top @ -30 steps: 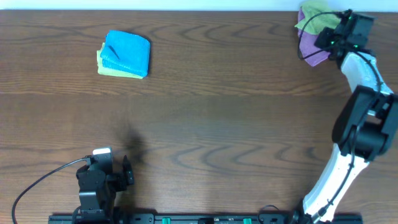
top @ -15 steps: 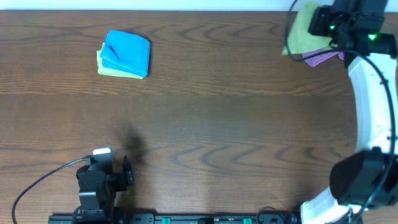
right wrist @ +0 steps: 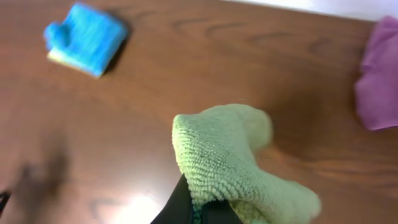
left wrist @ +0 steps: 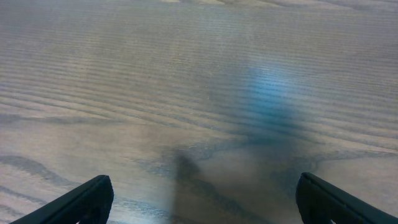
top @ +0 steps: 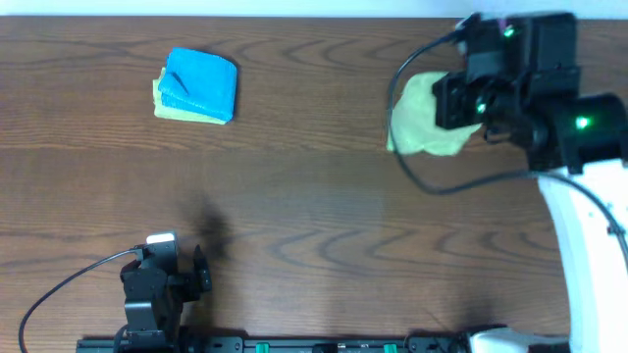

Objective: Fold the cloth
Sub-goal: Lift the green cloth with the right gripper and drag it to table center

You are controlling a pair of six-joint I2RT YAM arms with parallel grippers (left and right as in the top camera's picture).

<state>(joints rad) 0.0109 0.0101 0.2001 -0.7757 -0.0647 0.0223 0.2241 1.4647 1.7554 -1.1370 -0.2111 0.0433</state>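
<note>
The lime-green cloth (top: pixel 420 116) hangs bunched from my right gripper (top: pixel 459 103), lifted above the table right of centre. In the right wrist view the cloth (right wrist: pixel 224 155) drapes over my right gripper (right wrist: pixel 205 211), whose dark fingers (right wrist: pixel 183 202) are pinched shut on it. Its white tag is not visible. My left gripper (top: pixel 175 279) rests at the near left edge. In the left wrist view it (left wrist: pixel 205 211) is open and empty, with both fingertips (left wrist: pixel 87 198) wide apart over bare wood.
A folded blue cloth (top: pixel 201 83) lies on a yellow-green one (top: pixel 163 104) at the far left; the blue one also shows in the right wrist view (right wrist: pixel 87 38). A purple cloth (right wrist: pixel 378 74) lies at the far right. The table's far edge (top: pixel 294 17) runs along the top.
My right arm has swung left and toward the table's middle, carrying the green cloth off the purple cloth in the far right corner. The left arm has not moved.
</note>
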